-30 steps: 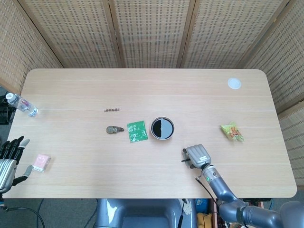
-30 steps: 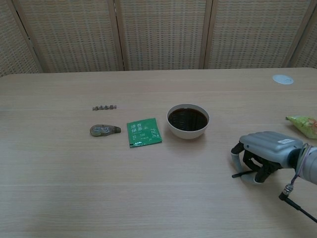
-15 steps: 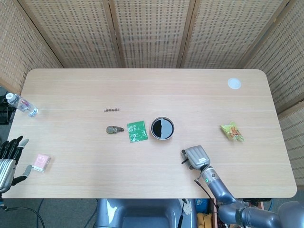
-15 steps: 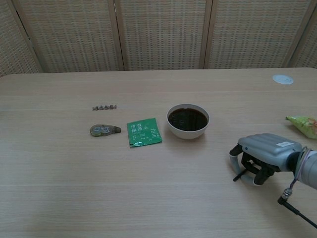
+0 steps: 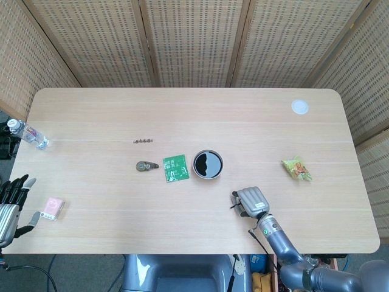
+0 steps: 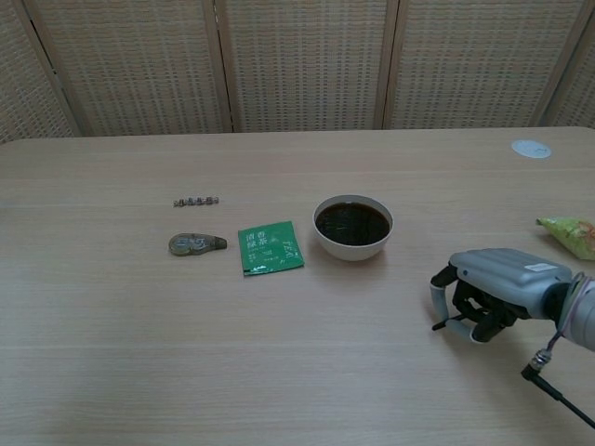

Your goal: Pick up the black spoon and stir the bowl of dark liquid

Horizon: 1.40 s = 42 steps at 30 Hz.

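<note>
right hand curled around black spoon | spoon roughly level, end pointing left | left hand fingers spread, holding nothing

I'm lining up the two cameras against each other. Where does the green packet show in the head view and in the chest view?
Head view: the green packet lies just left of centre, directly left of the bowl of dark liquid.
Chest view: the green packet lies left of centre, again directly left of the bowl.
Shared landmark: the bowl.
</note>
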Motion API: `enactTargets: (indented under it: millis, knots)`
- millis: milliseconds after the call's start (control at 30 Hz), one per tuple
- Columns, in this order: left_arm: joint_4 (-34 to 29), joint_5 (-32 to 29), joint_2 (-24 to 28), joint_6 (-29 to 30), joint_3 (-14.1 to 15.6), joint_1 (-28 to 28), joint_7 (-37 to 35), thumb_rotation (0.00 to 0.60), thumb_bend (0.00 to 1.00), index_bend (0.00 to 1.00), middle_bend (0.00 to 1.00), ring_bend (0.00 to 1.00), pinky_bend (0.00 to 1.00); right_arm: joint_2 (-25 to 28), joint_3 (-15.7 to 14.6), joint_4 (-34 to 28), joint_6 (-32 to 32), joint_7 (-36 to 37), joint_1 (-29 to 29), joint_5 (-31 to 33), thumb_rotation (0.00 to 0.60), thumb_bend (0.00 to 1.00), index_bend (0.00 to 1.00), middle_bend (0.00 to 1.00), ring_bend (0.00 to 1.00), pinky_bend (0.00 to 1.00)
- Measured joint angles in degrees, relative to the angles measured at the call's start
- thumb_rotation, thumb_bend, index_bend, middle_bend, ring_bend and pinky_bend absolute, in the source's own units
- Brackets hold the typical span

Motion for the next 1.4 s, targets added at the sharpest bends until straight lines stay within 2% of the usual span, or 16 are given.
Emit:
enactTargets:
  millis: [300, 600, 833, 1133, 1233, 1400]
  knots:
    - [0.1, 0.1, 0.0, 0.1, -0.1, 0.0, -0.2, 0.600, 0.39, 0.00, 0.00, 0.00, 0.00, 3.2, 1.5, -4.4, 2.8, 5.6, -1.5, -1.2, 0.600, 0.63, 0.69, 0.92, 0.92, 1.00]
    - [-0.1, 0.3, 0.0, 0.0, -0.1, -0.3, 0.0, 0.600, 0.39, 0.00, 0.00, 0.00, 0.00, 9.8, 5.9, -12.9, 2.1, 17.5, -2.3, 0.2, 0.600, 0.64, 0.69, 0.92, 0.92, 1.00]
    - [-0.4, 0.5, 0.1, -0.1, -0.1, -0.4, 0.4, 0.600, 0.39, 0.00, 0.00, 0.00, 0.00, 14.6, 10.3, -18.0, -2.3, 28.7, -1.9, 3.3, 0.600, 0.64, 0.69, 0.92, 0.92, 1.00]
    - [-1.0, 0.8, 0.3, 0.0, 0.0, -0.5, 1.0, 0.600, 0.39, 0.00, 0.00, 0.00, 0.00, 17.5, 16.9, -20.7, -9.4, 42.6, -0.1, 8.4, 0.600, 0.64, 0.70, 0.92, 0.92, 1.00]
    - [-1.0, 0.7, 0.3, -0.1, 0.1, -0.4, 1.0, 0.600, 0.39, 0.00, 0.00, 0.00, 0.00, 17.7, 19.3, -20.5, -11.8, 45.5, 1.4, 10.9, 0.600, 0.64, 0.70, 0.92, 0.92, 1.00]
    - [-0.9, 0.5, 0.3, -0.1, 0.2, -0.3, 1.0, 0.600, 0.39, 0.00, 0.00, 0.00, 0.00, 16.8, 21.1, -18.7, -14.7, 47.1, 4.5, 14.7, 0.600, 0.64, 0.70, 0.92, 0.92, 1.00]
